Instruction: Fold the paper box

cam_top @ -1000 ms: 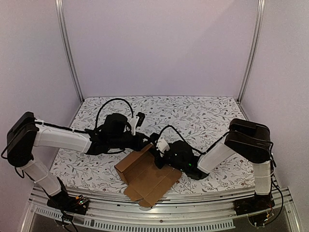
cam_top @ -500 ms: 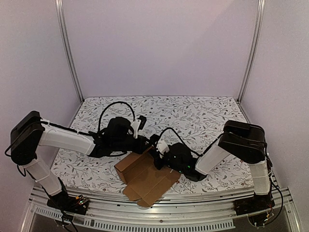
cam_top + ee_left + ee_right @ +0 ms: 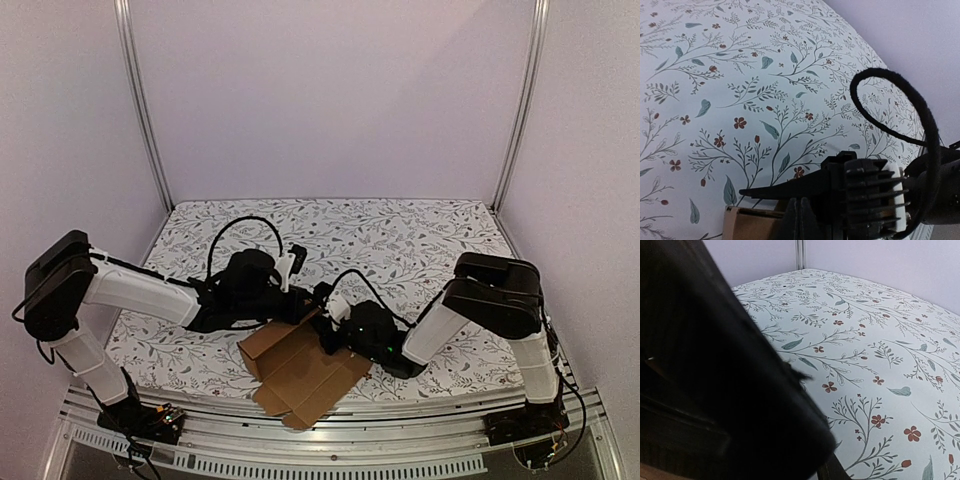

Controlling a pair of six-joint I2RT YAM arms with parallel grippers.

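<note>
Right at both jaws: paper box (image 3: 300,372).

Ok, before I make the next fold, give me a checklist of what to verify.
1. The box lies part-folded on the table: ok.
2. Both hands at its far flap, left hand, right hand: ok.
3. Left hand's grip on the box: cannot tell.
4. Right hand's grip: cannot tell, its wrist view is blocked.
5. The box is away from the front rail: not ok, near corner reaches it.
</note>
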